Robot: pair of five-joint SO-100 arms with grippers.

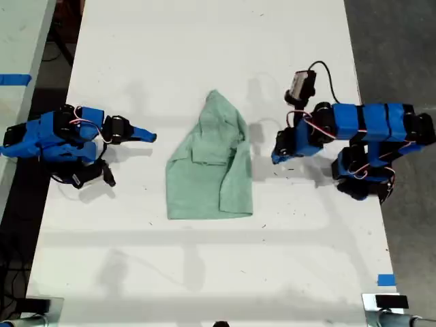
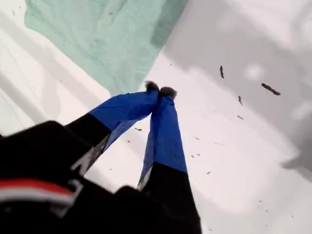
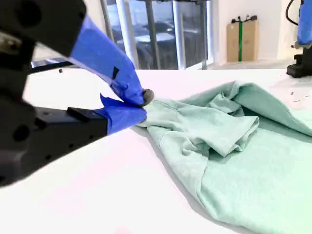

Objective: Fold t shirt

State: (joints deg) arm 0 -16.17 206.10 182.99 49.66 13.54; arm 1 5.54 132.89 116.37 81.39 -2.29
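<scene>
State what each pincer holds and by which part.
Nothing is held. My first pincer and my second pincer are both shut, beside the t shirt, not gripping it.

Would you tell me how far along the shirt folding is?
Partly done: the t shirt lies bunched with one side folded over itself, not a neat rectangle. Nothing is in hand: my first gripper and my second gripper are shut beside it, empty. Squaring and final folds remain.

Two arms of blue segments joined by black servo blocks. Thin red-and-white cables loop behind each claw. Each claw carries blue tapered fingers (image 2: 165, 131) tipped with dark pads.
</scene>
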